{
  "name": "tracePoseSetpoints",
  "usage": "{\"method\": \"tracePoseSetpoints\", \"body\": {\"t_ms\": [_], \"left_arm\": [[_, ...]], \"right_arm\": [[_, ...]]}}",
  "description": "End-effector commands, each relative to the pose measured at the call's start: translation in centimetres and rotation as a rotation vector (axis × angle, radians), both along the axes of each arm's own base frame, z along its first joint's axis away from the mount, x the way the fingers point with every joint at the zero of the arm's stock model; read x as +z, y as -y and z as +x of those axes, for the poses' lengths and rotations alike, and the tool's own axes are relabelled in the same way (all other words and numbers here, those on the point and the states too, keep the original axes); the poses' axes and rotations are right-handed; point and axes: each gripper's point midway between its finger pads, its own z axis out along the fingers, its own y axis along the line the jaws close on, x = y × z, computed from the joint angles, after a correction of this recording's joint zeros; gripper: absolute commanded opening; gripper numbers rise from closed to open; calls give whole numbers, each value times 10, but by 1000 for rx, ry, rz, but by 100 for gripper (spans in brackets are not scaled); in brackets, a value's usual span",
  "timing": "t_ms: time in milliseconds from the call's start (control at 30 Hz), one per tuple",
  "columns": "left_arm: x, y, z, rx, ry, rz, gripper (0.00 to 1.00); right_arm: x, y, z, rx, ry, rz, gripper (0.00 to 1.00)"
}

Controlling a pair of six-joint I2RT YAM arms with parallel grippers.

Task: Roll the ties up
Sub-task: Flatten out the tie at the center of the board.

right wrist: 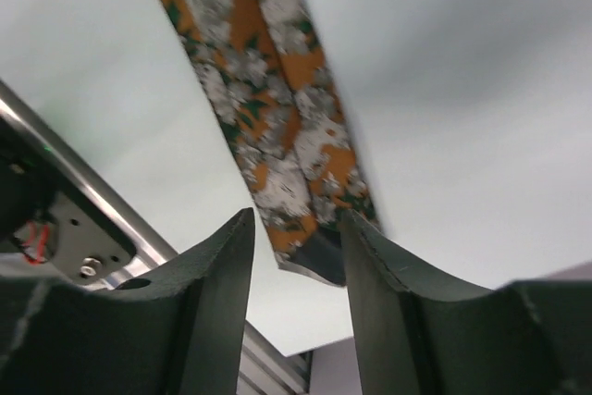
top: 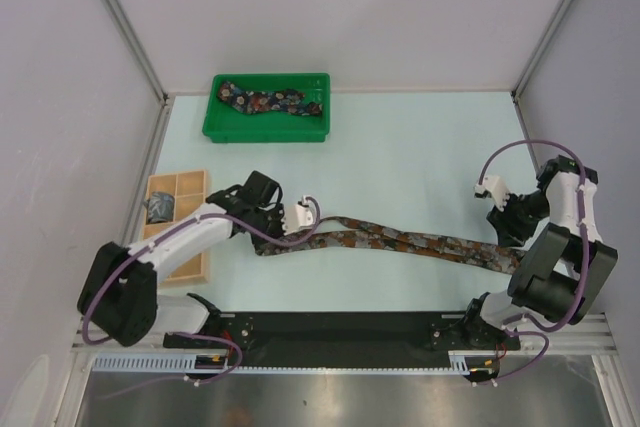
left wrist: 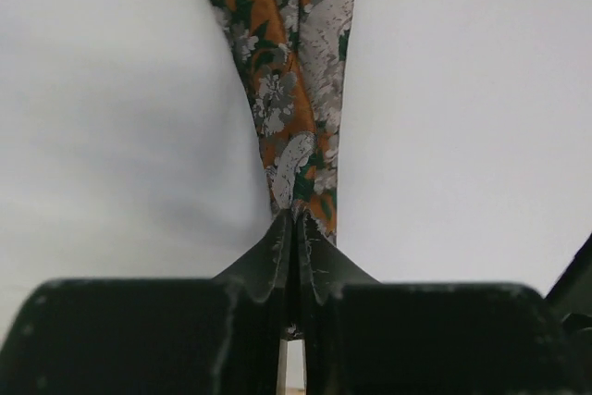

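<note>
The rust-brown tie (top: 400,240) lies stretched across the table from left to right. My left gripper (top: 283,235) is shut on its left end; in the left wrist view the tie (left wrist: 298,71) runs doubled away from the closed fingertips (left wrist: 296,219). My right gripper (top: 507,237) is open above the tie's right end. In the right wrist view that pointed end (right wrist: 319,245) lies on the table between and below the spread fingers (right wrist: 222,265). The dark navy floral tie (top: 272,100) lies in the green tray. A grey-blue rolled tie (top: 160,208) sits in the wooden box.
The green plastic tray (top: 214,127) stands at the back left. The tan wooden compartment box (top: 189,247) lies at the left edge beside my left arm. A black and metal rail (top: 340,332) runs along the near edge. Frame posts (top: 130,32) stand at the back corners.
</note>
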Motion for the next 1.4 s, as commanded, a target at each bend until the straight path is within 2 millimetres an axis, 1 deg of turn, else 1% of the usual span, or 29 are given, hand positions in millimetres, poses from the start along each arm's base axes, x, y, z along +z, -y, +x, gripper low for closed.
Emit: {"method": "tracePoseSetpoints", "body": {"t_ms": [0, 33, 67, 133, 200, 267, 333, 367, 433, 467, 500, 533, 567, 600, 700, 767, 867, 933, 967, 1000, 1033, 1067, 1133, 1167, 1200, 1233, 1267, 1300, 1367], "left_arm": [[20, -14, 4, -86, 147, 20, 3], [24, -17, 4, -92, 178, 20, 4], [20, -20, 2, -116, 185, 34, 5], [18, -24, -1, -152, 198, 46, 12], [10, -29, -10, -191, 174, 71, 21], [3, -36, -15, -246, 181, 98, 27], [-1, -42, -12, -282, 216, 133, 31], [-7, -47, -14, -284, 220, 151, 33], [-10, -52, -8, -282, 249, 182, 37], [-10, -51, -6, -266, 248, 176, 39], [-11, -51, -7, -254, 222, 174, 48], [-10, -47, -10, -228, 194, 148, 53], [-6, -43, -6, -211, 187, 137, 58], [-9, -43, -7, -198, 164, 140, 66], [-15, -46, 2, -161, 171, 171, 69], [-24, -53, 4, -150, 165, 209, 69], [-31, -54, 8, -151, 159, 226, 66], [-33, -54, 11, -151, 167, 237, 63], [-38, -57, 11, -151, 163, 252, 60], [-37, -58, 21, -135, 206, 267, 53], [-40, -61, 23, -134, 215, 280, 49], [-37, -58, 34, -120, 265, 274, 41], [-32, -62, 45, -88, 318, 294, 35], [-24, -60, 53, -74, 365, 279, 29], [-20, -61, 56, -65, 391, 281, 26], [-20, -63, 56, -68, 405, 285, 23], [-11, -62, 61, -62, 455, 274, 19], [-9, -66, 62, -70, 478, 290, 16], [-13, -72, 56, -90, 486, 304, 11]], "right_arm": [[5, -33, -11, -41, -70, 110, 44], [2, -34, -12, -47, -82, 108, 43], [-3, -33, -11, -56, -91, 107, 43], [-9, -35, -13, -77, -122, 116, 42], [-13, -34, -12, -98, -151, 123, 40], [-15, -32, -11, -108, -165, 122, 39], [-19, -31, -13, -111, -179, 116, 38], [-21, -29, -12, -114, -170, 104, 38], [-27, -25, -15, -119, -179, 72, 38], [-30, -20, -11, -132, -163, 52, 38], [-31, -17, -10, -139, -161, 41, 39], [-35, -14, -12, -145, -179, 30, 39], [-36, -12, -14, -161, -188, 28, 39], [-39, -11, -16, -164, -200, 26, 40], [-49, -4, -19, -172, -210, -7, 40], [-56, 1, -18, -172, -204, -30, 39], [-66, 3, -21, -172, -219, -43, 36], [-73, 5, -25, -168, -233, -54, 36], [-76, 9, -21, -171, -214, -70, 35], [-81, 11, -22, -173, -221, -78, 34], [-84, 16, -15, -181, -195, -94, 33], [-89, 18, -14, -188, -204, -95, 31], [-92, 26, -1, -218, -178, -114, 29], [-93, 29, 5, -235, -167, -120, 27], [-97, 31, 9, -248, -166, -123, 26], [-97, 36, 19, -262, -137, -135, 25], [-98, 38, 23, -269, -126, -142, 24], [-101, 41, 27, -272, -122, -152, 24], [-102, 42, 35, -273, -98, -163, 23]]}}
